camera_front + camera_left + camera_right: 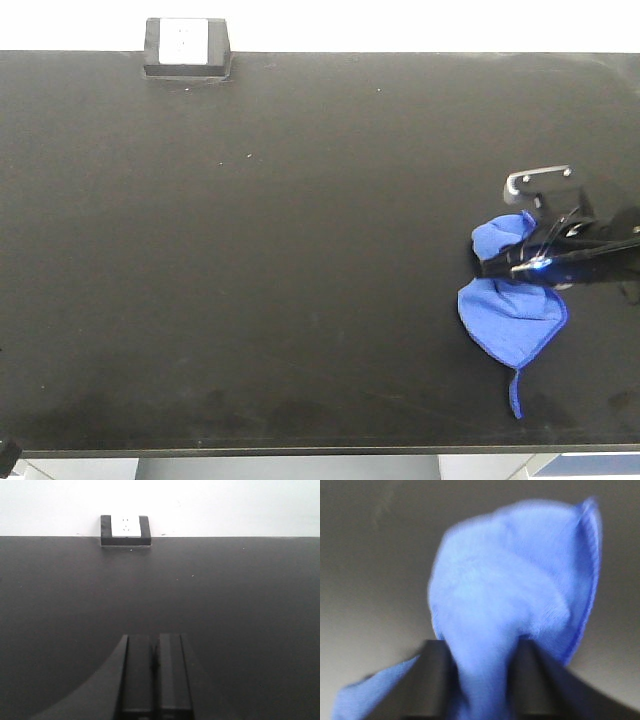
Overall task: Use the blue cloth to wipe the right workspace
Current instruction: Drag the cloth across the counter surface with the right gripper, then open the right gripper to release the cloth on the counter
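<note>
The blue cloth (512, 312) lies bunched on the right workspace (300, 250), a wide matte black benchtop, near its right end. My right gripper (490, 264) reaches in from the right edge and is shut on a fold of the blue cloth (510, 595), which bulges out ahead of the two dark fingers (436, 675). A thin blue thread (515, 395) trails toward the front edge. My left gripper (155, 650) hovers over bare black benchtop (240, 605), its jaws together with nothing between them. It does not show in the front view.
A small black-framed white box (187, 45) stands at the back left edge of the benchtop, also seen as the box (125, 529) straight ahead of the left gripper. A white rim (400, 25) runs along the back.
</note>
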Available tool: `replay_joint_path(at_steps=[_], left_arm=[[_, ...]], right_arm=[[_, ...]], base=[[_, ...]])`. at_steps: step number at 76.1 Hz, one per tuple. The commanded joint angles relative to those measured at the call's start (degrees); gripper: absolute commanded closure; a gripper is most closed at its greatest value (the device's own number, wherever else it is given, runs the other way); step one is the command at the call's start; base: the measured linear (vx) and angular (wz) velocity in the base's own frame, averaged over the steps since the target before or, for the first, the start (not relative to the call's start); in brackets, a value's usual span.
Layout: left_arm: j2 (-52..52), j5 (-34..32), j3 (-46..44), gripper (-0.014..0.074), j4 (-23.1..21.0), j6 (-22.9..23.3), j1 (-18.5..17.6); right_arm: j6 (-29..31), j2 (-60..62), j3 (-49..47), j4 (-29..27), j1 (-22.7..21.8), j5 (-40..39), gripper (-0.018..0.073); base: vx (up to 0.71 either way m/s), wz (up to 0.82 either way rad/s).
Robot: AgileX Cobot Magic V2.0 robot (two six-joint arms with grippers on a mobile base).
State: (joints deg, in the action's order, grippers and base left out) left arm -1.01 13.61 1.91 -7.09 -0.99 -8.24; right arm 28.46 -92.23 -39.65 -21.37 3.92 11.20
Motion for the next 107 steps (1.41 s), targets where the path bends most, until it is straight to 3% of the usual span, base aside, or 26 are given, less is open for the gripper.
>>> replay_joint_path(at_steps=[1,8,26,39,48,65,107], left_arm=[[0.0,-4.7,-1.4,0.0603,-0.3,0.2,-0.4],[0.0,-4.7,-1.4,0.0603,-0.3,0.2,-0.4],[0.0,-4.7,-1.4,0.0603,-0.3,0.2,-0.4],[0.0,-4.7,-1.4,0.0603,-0.3,0.2,-0.4],[0.0,-4.7,-1.4,0.0603,-0.3,0.2,-0.4],[0.0,-4.7,-1.4,0.0603,-0.3,0.2,-0.4],[0.0,-4.7,-1.4,0.0603,-0.3,0.2,-0.4]], right_arm=[[0.5,5.3,-1.2,-0.2,-0.3,-2.5,0.0066],[0.5,10.3,-1.2,-0.2,-0.3,-2.6,0.0028],[0.4,28.5,-1.2,-0.3,-0.3,-0.6,0.0029],[0.4,42.1,-1.2,-0.4,-0.3,4.0,0.0079],[0.4,49.2,-1.2,-0.4,-0.3,8.8,0.0195],[0.3,58.1,-1.2,-0.2,-0.3,18.1,0.0573],[0.5,62.3,-1.2,-0.6,-0.3,26.8,0.0567]], base=[[0.00,0.00],[0.00,0.00],[0.00,0.00],[0.00,0.00],[0.00,0.00],[0.00,0.00],[0.00,0.00]])
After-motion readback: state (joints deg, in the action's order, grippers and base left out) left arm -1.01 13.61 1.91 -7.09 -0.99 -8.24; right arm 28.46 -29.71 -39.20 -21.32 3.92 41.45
